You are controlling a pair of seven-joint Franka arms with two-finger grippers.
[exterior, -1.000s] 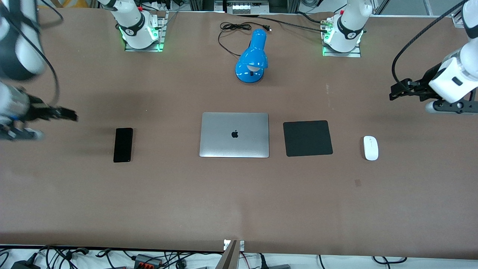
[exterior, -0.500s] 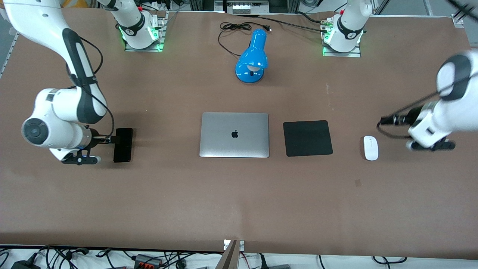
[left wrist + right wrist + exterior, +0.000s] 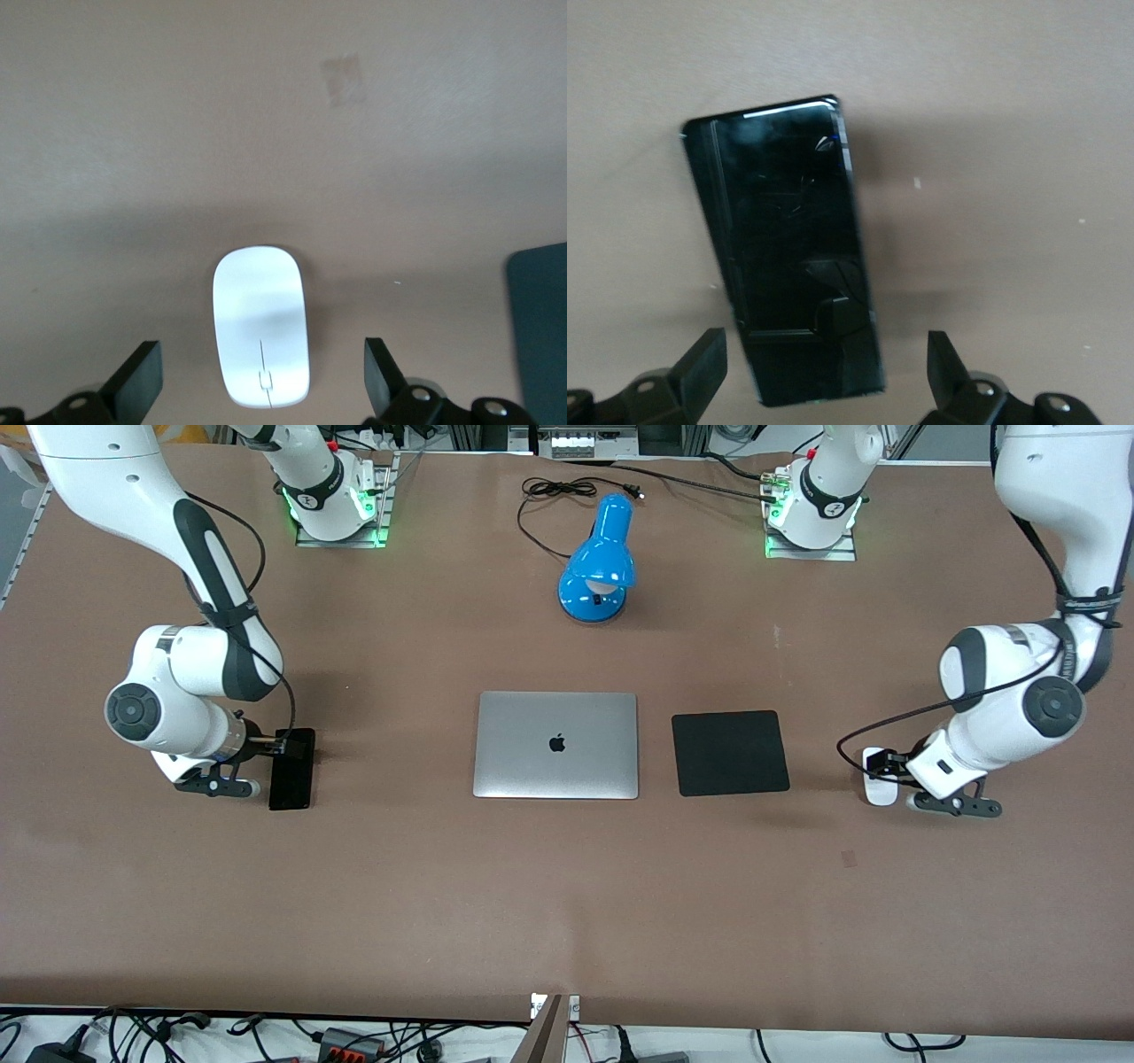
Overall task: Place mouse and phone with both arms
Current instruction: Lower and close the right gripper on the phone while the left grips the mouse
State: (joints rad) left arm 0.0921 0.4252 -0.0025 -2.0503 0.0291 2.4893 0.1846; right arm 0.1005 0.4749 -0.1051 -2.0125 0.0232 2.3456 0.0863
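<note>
The black phone (image 3: 291, 784) lies flat on the brown table toward the right arm's end. My right gripper (image 3: 285, 747) hangs low over the phone's end farther from the front camera. In the right wrist view the phone (image 3: 788, 257) lies between the open fingers (image 3: 700, 367), untouched; the gripper (image 3: 824, 376) is empty. The white mouse (image 3: 879, 792) lies toward the left arm's end, beside the mouse pad. My left gripper (image 3: 877, 763) is low over it. In the left wrist view the mouse (image 3: 261, 328) sits between the wide-open fingers (image 3: 142, 381) of the gripper (image 3: 261, 390).
A closed silver laptop (image 3: 555, 745) lies mid-table with a square black mouse pad (image 3: 729, 752) beside it, between laptop and mouse; the pad's edge shows in the left wrist view (image 3: 540, 328). A blue desk lamp (image 3: 599, 560) with its black cable (image 3: 567, 491) lies farther from the front camera.
Both arms swung in from the table's ends and came down: the right gripper to over the phone, the left gripper to over the mouse. Phone and mouse have not moved.
</note>
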